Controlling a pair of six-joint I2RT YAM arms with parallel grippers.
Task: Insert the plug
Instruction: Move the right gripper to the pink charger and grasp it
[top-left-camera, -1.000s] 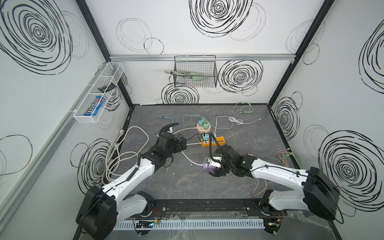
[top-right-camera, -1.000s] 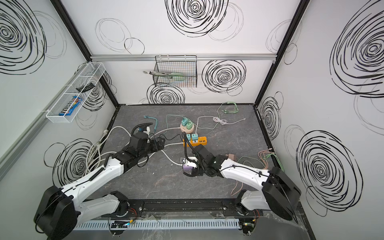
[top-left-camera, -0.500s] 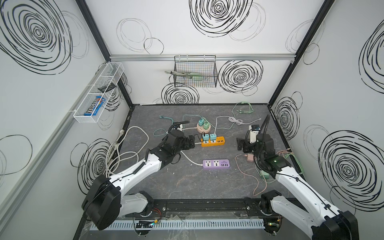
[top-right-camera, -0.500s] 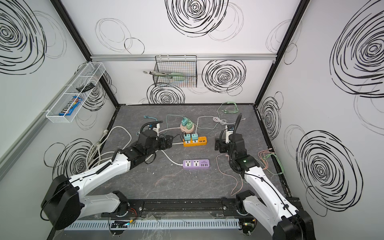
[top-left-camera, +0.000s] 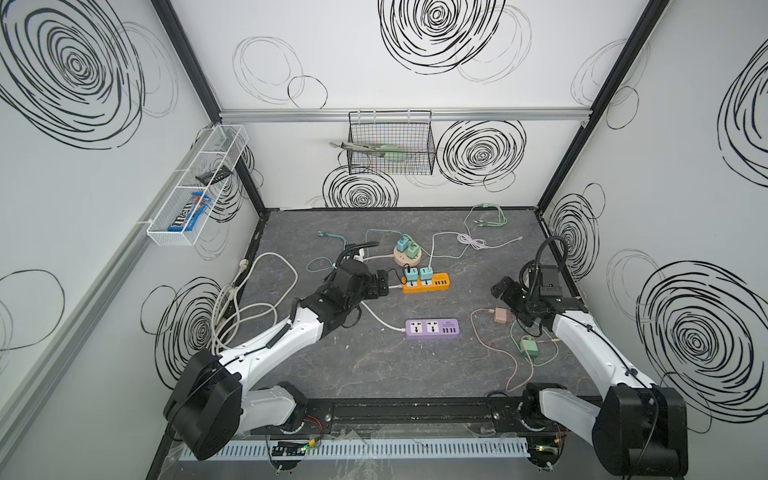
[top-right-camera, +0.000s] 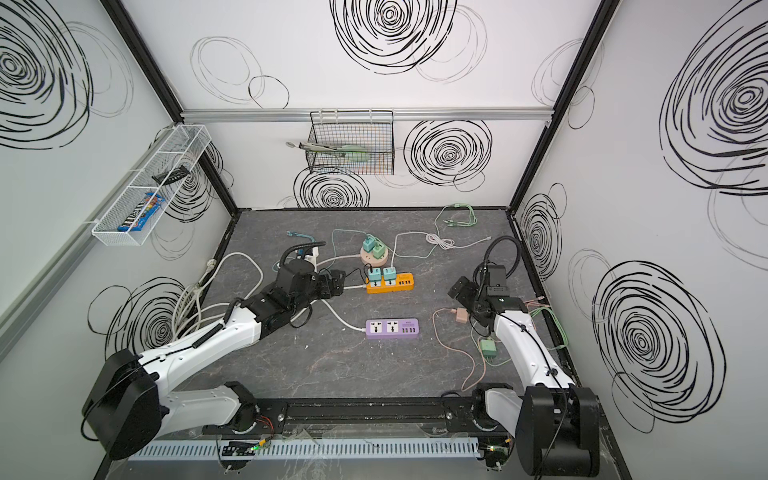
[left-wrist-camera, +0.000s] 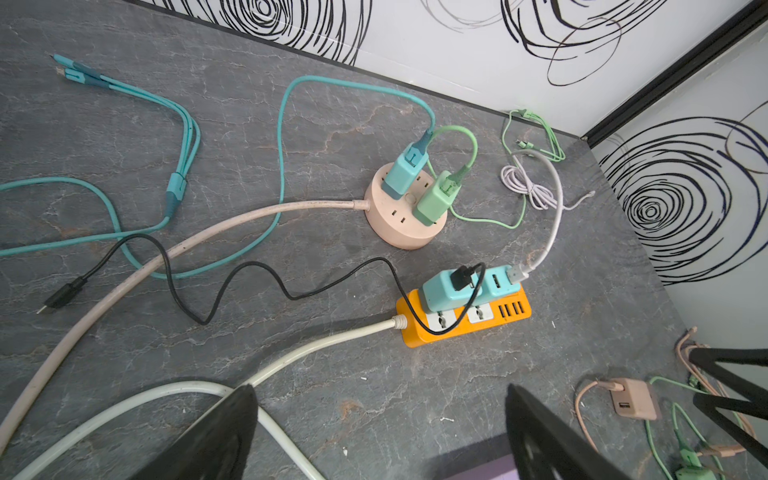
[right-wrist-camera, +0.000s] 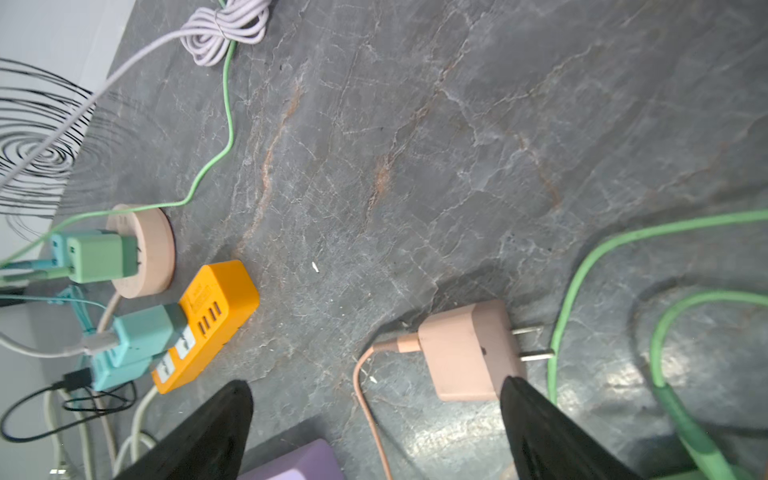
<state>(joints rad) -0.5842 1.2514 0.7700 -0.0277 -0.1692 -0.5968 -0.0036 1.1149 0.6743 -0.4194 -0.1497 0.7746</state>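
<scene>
Right wrist view: right gripper (right-wrist-camera: 376, 384) spread, empty, near pink charger (right-wrist-camera: 465, 353); off-centre closure could pivot it, or its cable (right-wrist-camera: 361, 386) could snag. Left gripper (left-wrist-camera: 380, 390) likewise spread.

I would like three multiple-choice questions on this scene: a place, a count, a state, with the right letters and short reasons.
1. Where is the pink charger? A) lying on the table near the right gripper B) plugged into a socket C) held by a gripper
2. How many teal chargers stand in the orange power strip? A) none B) two C) four
3. How are the two sockets of the purple power strip? A) both empty B) one taken C) both taken
Answers: 1 A, it lies flat, prongs bare. 2 B, two stand side by side. 3 A, nothing is plugged in.
</scene>
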